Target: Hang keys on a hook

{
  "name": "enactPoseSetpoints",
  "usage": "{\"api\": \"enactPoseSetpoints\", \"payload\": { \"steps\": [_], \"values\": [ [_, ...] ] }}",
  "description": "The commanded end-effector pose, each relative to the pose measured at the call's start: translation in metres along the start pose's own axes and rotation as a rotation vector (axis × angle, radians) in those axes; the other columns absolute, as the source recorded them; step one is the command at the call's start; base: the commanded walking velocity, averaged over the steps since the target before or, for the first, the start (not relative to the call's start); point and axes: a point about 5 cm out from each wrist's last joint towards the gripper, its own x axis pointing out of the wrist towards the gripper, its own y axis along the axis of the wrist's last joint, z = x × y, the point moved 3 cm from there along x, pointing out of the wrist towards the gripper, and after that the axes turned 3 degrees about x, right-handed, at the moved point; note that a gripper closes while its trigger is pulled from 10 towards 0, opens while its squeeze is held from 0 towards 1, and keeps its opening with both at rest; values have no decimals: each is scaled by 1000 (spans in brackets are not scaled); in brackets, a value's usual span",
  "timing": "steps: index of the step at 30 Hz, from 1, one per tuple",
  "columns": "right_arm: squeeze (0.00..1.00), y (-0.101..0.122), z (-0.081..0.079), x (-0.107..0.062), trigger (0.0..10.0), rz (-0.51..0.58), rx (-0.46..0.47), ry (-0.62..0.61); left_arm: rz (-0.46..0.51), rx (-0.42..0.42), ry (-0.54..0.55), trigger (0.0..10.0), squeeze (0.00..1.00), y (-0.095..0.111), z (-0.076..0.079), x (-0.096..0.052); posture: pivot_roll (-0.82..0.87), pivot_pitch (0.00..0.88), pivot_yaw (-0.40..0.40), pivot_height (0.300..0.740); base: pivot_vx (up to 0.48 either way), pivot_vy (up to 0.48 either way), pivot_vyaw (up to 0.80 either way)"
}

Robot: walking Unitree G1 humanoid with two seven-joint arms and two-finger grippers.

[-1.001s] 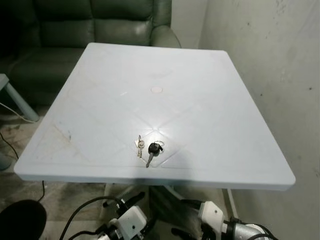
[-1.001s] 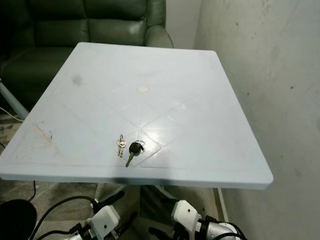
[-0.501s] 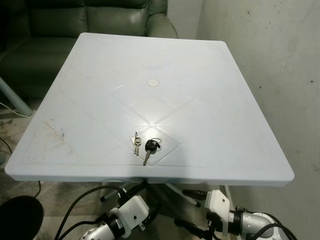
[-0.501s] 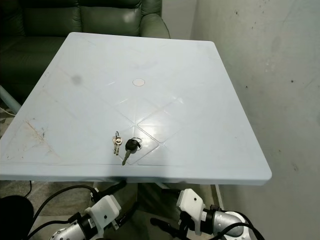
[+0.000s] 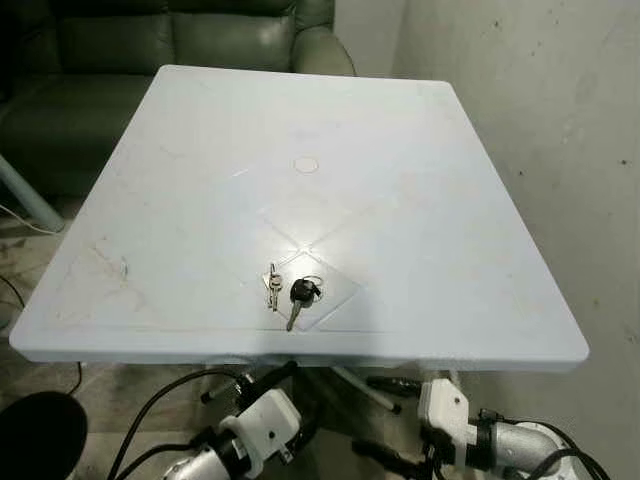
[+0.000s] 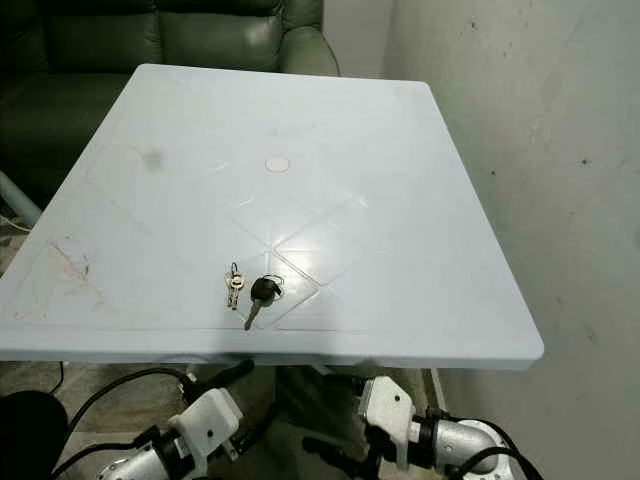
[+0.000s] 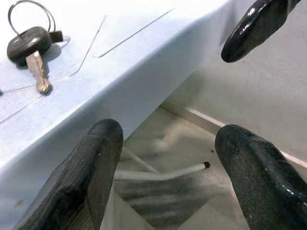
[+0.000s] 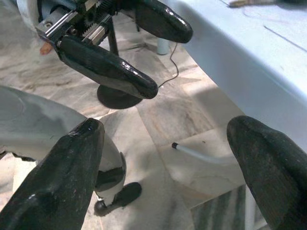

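Keys [image 5: 290, 291] lie near the white desk [image 5: 420, 250] front edge; left pincer [image 7: 168, 158] and right pincer [image 8: 168, 158] spread, empty, below it

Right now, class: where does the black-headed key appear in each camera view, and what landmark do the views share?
Left eye: black-headed key near the table's front edge.
Right eye: same spot.
Left wrist: beyond the open fingers.
Right wrist: cannot make it out.
Shared landmark: the pale table's front edge.
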Motion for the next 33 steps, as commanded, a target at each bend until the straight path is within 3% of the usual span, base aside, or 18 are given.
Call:
{"api": "enactPoseSetpoints", "payload": {
  "steps": [1,7,12,32,33],
  "values": [
    [0,2,-4,1,10000,-3,-19,28,-14,-9,-17,10000,0,0,4,-2,-57,128,-27,728,0,0,0],
    [0,9,-9,4,10000,9,-34,60,-31,-56,9,10000,0,6,8,-5,-52,138,-35,728,0,0,0],
    [0,19,-9,7,10000,41,-35,74,15,-60,28,10000,0,24,1,-8,-52,138,-35,728,0,0,0],
    [0,38,22,26,10000,123,52,-95,-17,-106,168,10000,0,23,-36,-13,-22,127,-45,728,0,0,0],
    [0,38,31,26,10000,126,50,-135,-16,-106,184,10000,0,22,-42,-14,-17,110,-48,728,0,0,0]
  ]
}}
